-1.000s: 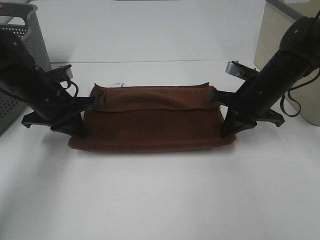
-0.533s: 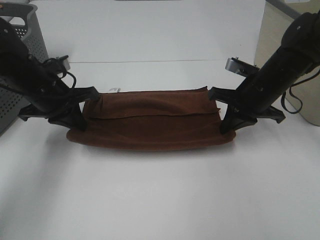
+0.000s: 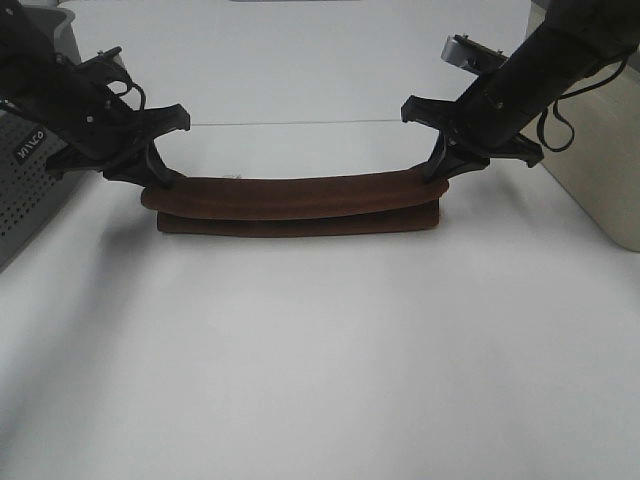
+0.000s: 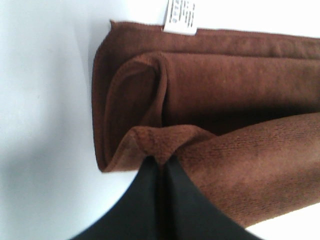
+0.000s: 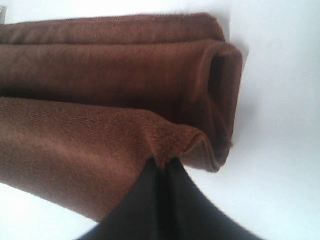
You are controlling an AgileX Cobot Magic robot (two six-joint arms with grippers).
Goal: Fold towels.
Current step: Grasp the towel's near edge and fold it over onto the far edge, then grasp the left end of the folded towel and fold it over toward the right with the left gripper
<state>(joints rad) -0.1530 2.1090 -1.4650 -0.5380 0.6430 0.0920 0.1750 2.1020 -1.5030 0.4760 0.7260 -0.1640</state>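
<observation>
The soft reddish-brown terry towel is laid on the white tabletop as a long folded band. Its top layer is clamped at opposite ends by the down-angled left pincer and right pincer.

Reaching in from both sides, slanted down and inward. Pinching with left gripper at one end of towel, with right gripper at the other. Pressed tip to tip in both wrist views, cloth nipped between. Held roughly level, well apart.
</observation>
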